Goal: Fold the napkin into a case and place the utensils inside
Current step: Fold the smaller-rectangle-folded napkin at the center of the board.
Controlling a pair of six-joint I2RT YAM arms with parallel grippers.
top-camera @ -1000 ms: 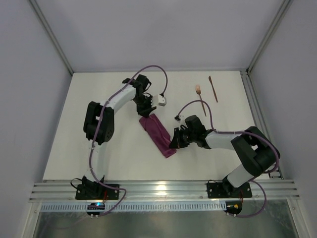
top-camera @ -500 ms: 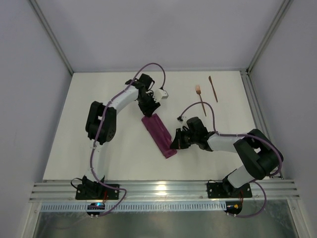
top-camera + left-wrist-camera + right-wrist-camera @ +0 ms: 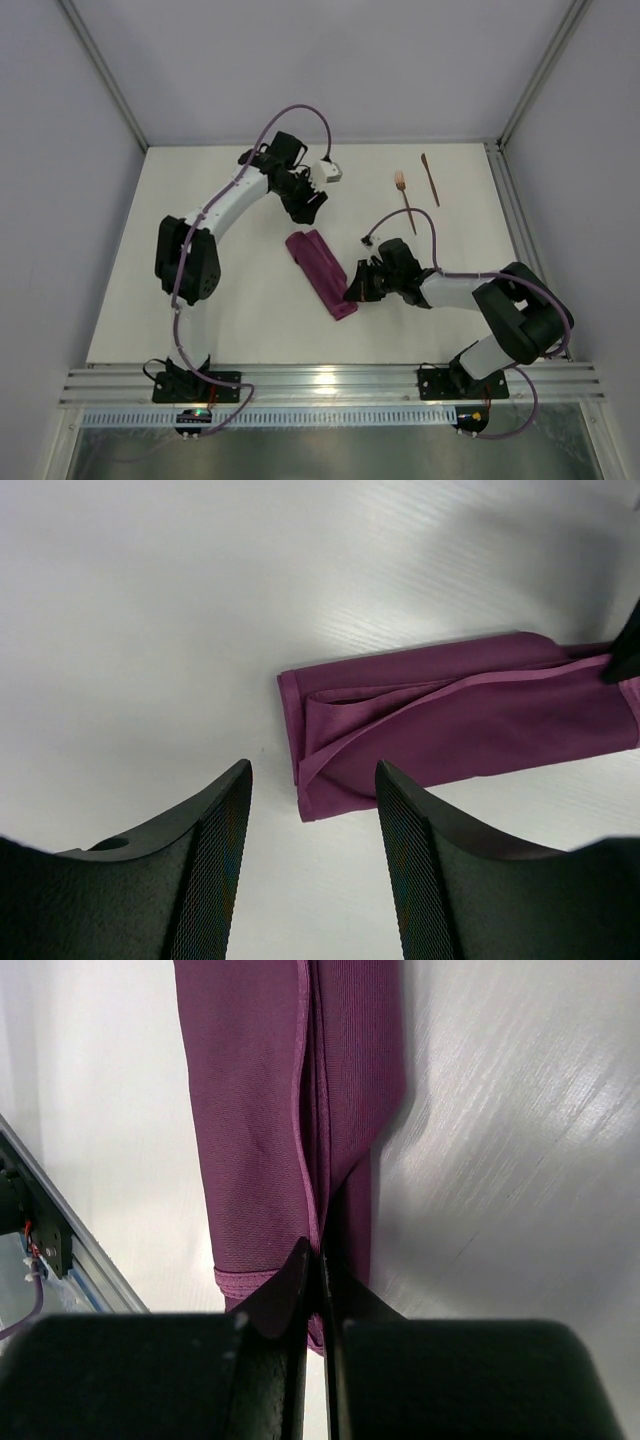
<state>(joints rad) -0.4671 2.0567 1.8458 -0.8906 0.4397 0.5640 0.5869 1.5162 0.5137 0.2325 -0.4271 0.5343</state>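
Above the far end of the case [image 3: 321, 273], which lay flat on the table [image 3: 220, 300], the left gripper [image 3: 312, 772] hovered, fingers apart and empty. At its near end, the right gripper [image 3: 318, 1260] was clamped on a cloth fold. The fork [image 3: 404, 195] and knife [image 3: 430, 178] lay close together, far-right of the case
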